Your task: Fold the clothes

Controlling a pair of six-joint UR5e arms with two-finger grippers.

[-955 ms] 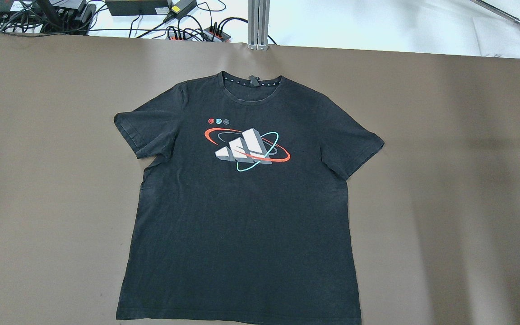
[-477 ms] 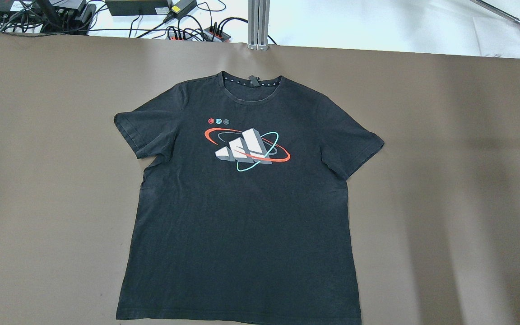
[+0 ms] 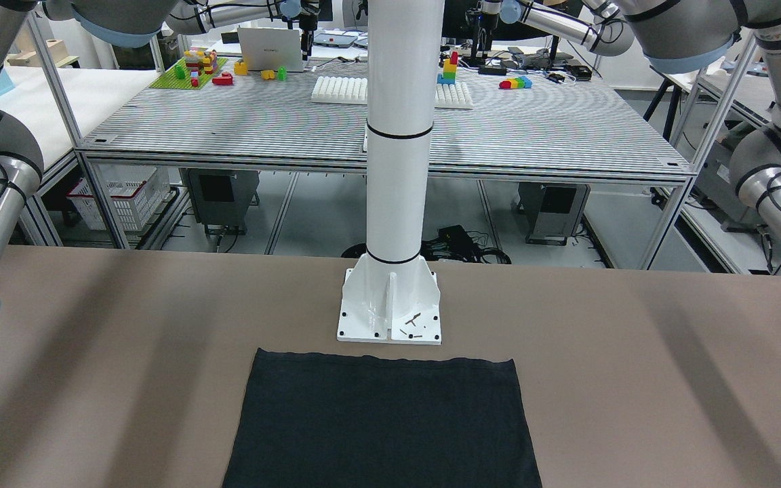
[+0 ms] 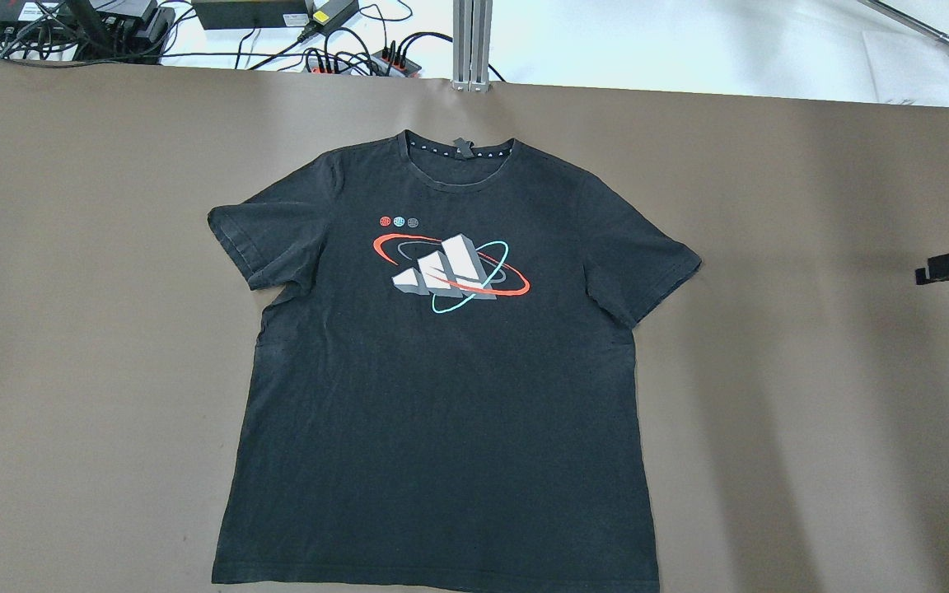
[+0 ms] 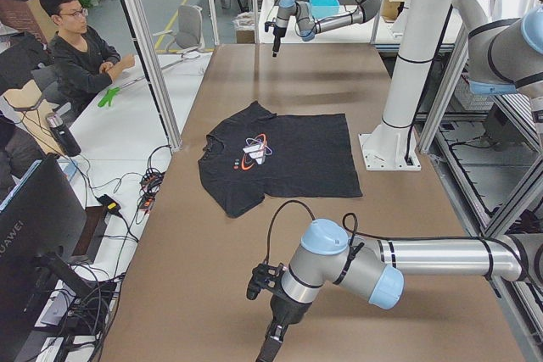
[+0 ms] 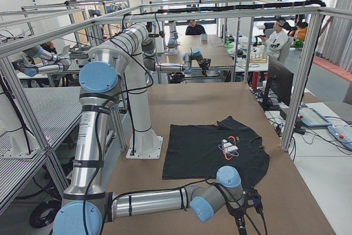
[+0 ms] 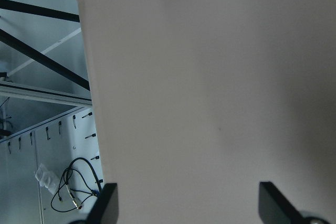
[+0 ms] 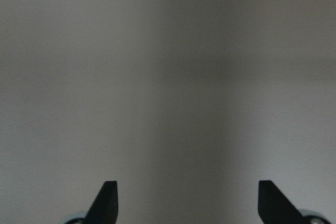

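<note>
Black clothes (image 4: 441,395) flat, fingers (image 8: 108,200) well away

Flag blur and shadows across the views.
Right wrist view: the table is soft and featureless, crossed by a dim vertical shadow band; only the fingertips of the right gripper have clear edges. Overhead view: the T-shirt is sharp, with broad soft shadows on the table's right side. Front-facing view: diagonal shadows flank the T-shirt.

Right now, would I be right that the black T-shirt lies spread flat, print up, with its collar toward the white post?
Not quite: the T-shirt lies spread flat, print up, but its hem, not its collar, is toward the white post. The exterior front-facing view shows the hem beside the post's base.
</note>
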